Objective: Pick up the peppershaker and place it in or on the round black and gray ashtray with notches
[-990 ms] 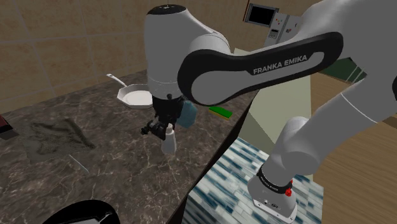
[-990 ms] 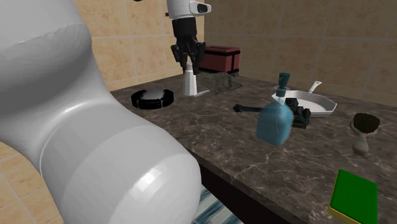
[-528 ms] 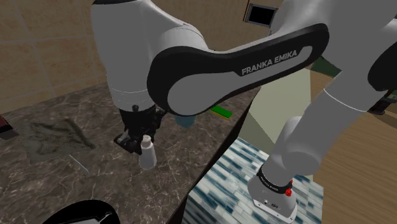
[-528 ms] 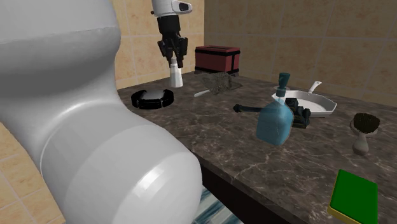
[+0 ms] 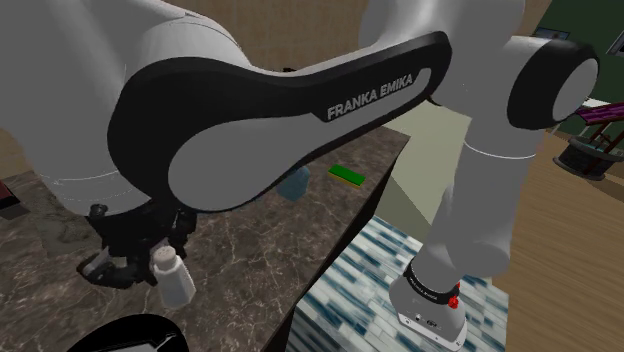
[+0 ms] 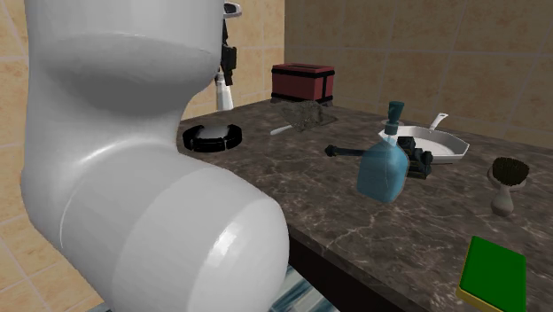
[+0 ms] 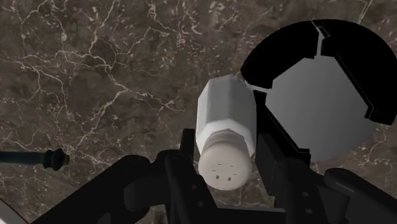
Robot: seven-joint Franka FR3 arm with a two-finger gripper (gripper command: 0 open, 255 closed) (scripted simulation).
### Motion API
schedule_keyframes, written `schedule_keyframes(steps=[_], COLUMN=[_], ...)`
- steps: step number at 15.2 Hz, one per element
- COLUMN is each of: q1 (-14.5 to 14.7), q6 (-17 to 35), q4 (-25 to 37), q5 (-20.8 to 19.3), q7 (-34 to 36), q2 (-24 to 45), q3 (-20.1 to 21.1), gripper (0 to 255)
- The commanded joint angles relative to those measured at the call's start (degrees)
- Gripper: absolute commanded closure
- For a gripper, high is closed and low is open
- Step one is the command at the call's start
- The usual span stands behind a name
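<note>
Arm (image 5: 300, 110) extended, claw (image 7: 229, 154) (pointing down) clasping peppershaker (image 7: 226, 118)

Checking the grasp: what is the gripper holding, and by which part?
The gripper holds the white pepper shaker by its upper body, just below the holed cap.

Marble counter (image 6: 292, 191) bears ashtray (image 6: 213, 136), pan (image 6: 434, 142), soap bottle (image 6: 384, 170), sponge (image 6: 492, 273).

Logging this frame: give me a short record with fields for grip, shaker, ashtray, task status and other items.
grip: pincer shut on the white pepper shaker, clasped near its cap
shaker: lifted off the dark marble counter
ashtray: ashtray round, black rim, grey inside, notched, nothing in it; just beside the shaker
task status: picked up, not yet placed
other items: blue soap dispenser, white frying pan
</note>
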Motion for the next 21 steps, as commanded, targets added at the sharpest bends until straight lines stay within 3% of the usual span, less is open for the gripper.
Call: schedule_keyframes(steps=[1, 6, 7, 21], q1=[3.5, 15.4, 20.8, 17.1], q6=[-2.8, -11.5, -15.6, -4.5], q4=[6.6, 26.5, 36.5, 23.5], q5=[-3.6, -10.9, -13.6, -13.4], q7=[3.0, 7.3, 7.6, 10.0], q2=[5.7, 19.4, 25.1, 24.4], q3=[0.0, -2.1, -3.4, -3.5], gripper=[255, 255, 255, 255])
